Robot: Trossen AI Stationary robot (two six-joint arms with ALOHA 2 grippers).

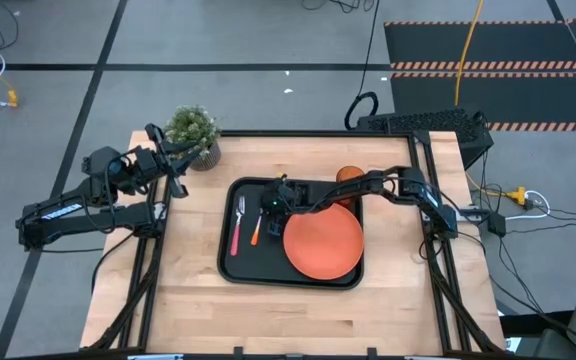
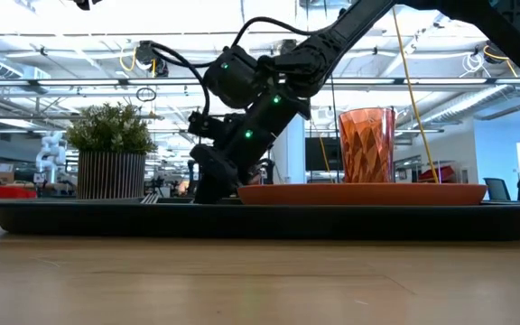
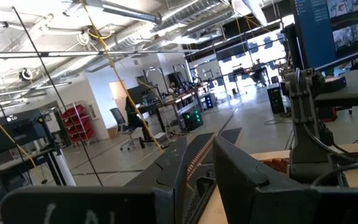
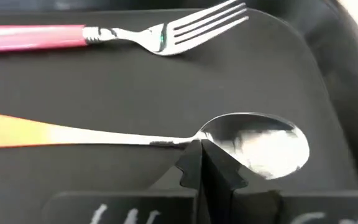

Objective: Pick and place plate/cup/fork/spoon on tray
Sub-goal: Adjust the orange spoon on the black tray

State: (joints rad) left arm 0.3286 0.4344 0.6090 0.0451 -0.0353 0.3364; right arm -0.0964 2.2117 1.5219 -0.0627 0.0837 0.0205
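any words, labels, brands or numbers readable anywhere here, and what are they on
Nothing can be read as clear text.
Right tool: pale marks on its housing, cut off at the picture edge, unreadable.
Left tool: faint scrawl on its housing, unreadable.
Monitor in the room: lines of text, too small to read.
Fork, spoon, plate, cup, tray: no lettering visible.

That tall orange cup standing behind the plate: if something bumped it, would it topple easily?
Probably fairly easily. The cup looks tall and narrow, so a knock near its rim would likely tip it. It seems to be thin translucent plastic, so likely light and unlikely to shatter. Once on its side it might roll, though the tray has a raised rim that could stop it.
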